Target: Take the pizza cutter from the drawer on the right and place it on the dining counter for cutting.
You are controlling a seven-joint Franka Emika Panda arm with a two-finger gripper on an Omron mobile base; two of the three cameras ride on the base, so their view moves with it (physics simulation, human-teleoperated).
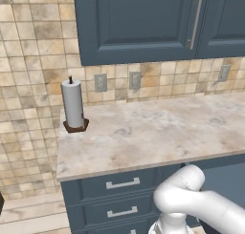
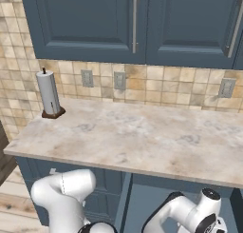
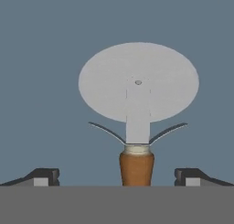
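— Brown wood handle, grey metal disc: that is the pizza cutter (image 3: 138, 113) in the hand view, lying flat on the blue-grey floor of the drawer (image 3: 41, 58), handle end toward the camera.

— And the gripper (image 3: 117, 176)?

— Open. Its two dark fingertips (image 3: 43, 176) stand wide apart, one on each side of the handle, neither touching it.

— How will the cutter handle, do you think?

— Light and rigid, I judge. The wheel looks thin and smooth, so pads would likely slide on it, and it may spin on its pin. The curved guard wings beside the neck are too slim to pinch.

— So where to take hold?

— On the wooden handle, just below the pale metal collar. It is the thickest part and probably the least slippery, and it already sits between the fingers.

— The marbled tabletop (image 1: 158, 128) with the paper towel roll (image 1: 73, 104)?

— That is the tile-backed worktop, not the dining counter.
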